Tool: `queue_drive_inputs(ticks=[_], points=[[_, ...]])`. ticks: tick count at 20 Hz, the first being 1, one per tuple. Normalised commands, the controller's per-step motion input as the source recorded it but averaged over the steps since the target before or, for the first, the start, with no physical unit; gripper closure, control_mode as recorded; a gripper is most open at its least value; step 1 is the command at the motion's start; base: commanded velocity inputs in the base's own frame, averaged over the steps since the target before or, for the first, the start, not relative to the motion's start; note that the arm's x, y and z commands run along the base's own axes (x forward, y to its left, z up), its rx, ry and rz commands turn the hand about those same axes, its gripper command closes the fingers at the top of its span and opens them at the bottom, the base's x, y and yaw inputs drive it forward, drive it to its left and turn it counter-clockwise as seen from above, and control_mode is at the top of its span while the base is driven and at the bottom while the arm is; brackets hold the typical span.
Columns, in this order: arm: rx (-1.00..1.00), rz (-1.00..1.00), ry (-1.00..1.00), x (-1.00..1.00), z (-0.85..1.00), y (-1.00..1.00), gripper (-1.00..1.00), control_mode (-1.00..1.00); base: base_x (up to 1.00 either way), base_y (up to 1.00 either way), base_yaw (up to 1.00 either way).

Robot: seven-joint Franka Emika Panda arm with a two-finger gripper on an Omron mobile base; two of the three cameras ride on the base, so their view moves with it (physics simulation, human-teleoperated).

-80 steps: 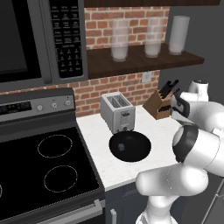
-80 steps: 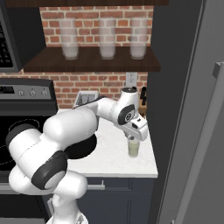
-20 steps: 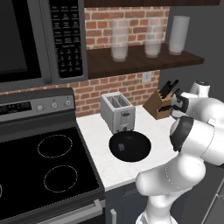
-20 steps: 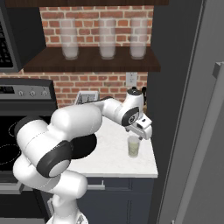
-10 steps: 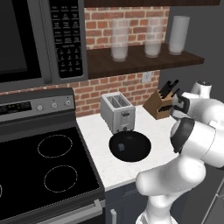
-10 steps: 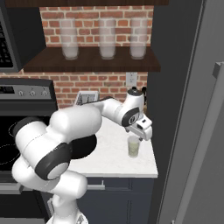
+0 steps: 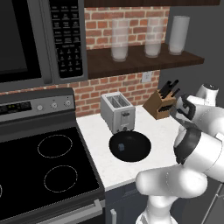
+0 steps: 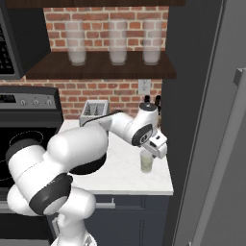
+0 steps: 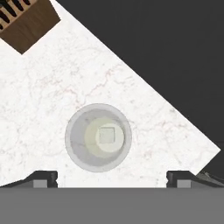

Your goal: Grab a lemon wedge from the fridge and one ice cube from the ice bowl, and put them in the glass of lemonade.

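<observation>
When you look down through the hand view, you see the glass of lemonade [image 9: 98, 137] as a round clear rim with pale yellow-green liquid inside and one small greyish square, an ice cube [image 9: 106, 135], lying in the middle of it. The glass stands upright on the white marbled counter [image 9: 52, 83], near the counter's edge beside the dark fridge [image 8: 192, 72]. The gripper [image 9: 112, 177] hangs directly above it with the two finger tips [image 9: 43, 178] far apart, so the pincer is open and holds nothing.

From the right base view you can see the same glass [image 8: 146, 162] just below the hand [image 8: 157, 146]. In the left base view the ice bowl [image 7: 130, 146] sits in front of the toaster [image 7: 117, 112], wide, shallow and black, with one tiny cube [image 7: 121, 148] on its bottom. You can count three frosted glasses [image 7: 119, 40] on the wooden shelf [image 7: 135, 63], one toaster, one knife block [image 7: 159, 106] and one bowl. The knife block leans, with its handles pointing up and to the right.
</observation>
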Motion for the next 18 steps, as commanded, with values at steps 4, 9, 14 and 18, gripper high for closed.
queue_drive_inputs(ticks=[4, 9, 14, 18], points=[[0.00, 0.00, -0.07, -0.23, 0.04, 0.37, -1.00, -1.00, 0.00, 0.00, 0.00], [-0.02, 0.02, -0.03, -0.19, 0.02, 0.70, -1.00, -1.00, 0.00, 0.00, 0.00], [0.00, 0.10, -0.12, -0.37, 0.07, 0.73, -1.00, -1.00, 0.00, 0.00, 0.00], [-0.01, 0.22, 0.05, -0.06, 0.24, 0.75, -1.00, -1.00, 0.00, 0.00, 0.00]])
